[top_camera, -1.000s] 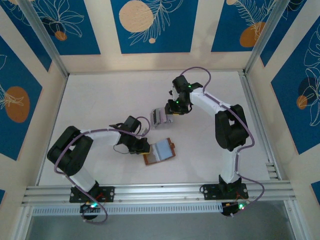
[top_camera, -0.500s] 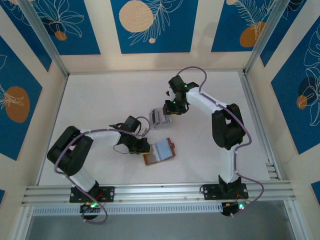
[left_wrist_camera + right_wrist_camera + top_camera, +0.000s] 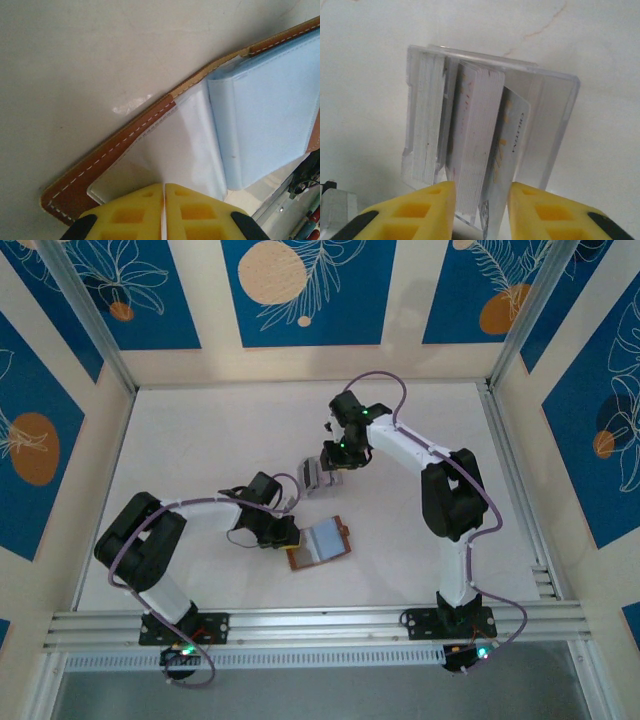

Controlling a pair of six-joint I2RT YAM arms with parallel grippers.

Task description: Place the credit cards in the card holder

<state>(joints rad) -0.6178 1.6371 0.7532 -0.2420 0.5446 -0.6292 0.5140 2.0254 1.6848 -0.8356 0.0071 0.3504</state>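
The right gripper [image 3: 481, 212] is half open. Its two yellow fingers [image 3: 410, 210] stand apart, one on each side of the lower end of the credit cards [image 3: 475, 130]. The cards stand on their edge as a greyish stack inside a clear plastic stand [image 3: 552, 125], and one more card leans against the stack on its right side. The fingers are very close to the cards, but I cannot tell if they already press on them. In the view from above, this gripper [image 3: 330, 460] is at the middle of the table, just beside the stand [image 3: 312, 473]. The left gripper [image 3: 164, 210] is closed, its yellow fingers are together with only a thin line between them. Its tips are at the edge of the card holder [image 3: 265, 100], which lies open and flat, with a brown stitched border, a clear pocket and a light blue pocket. I cannot tell if the tips pinch the clear pocket or only touch it. From above, the card holder [image 3: 320, 542] lies nearer to the arm bases than the stand, and apart from it. The table [image 3: 200, 440] is white and matte. Cream walls with blue panels [image 3: 300, 290] showing leaf drawings and orange circles stand around it, and an aluminium rail [image 3: 320, 622] runs along the near edge.
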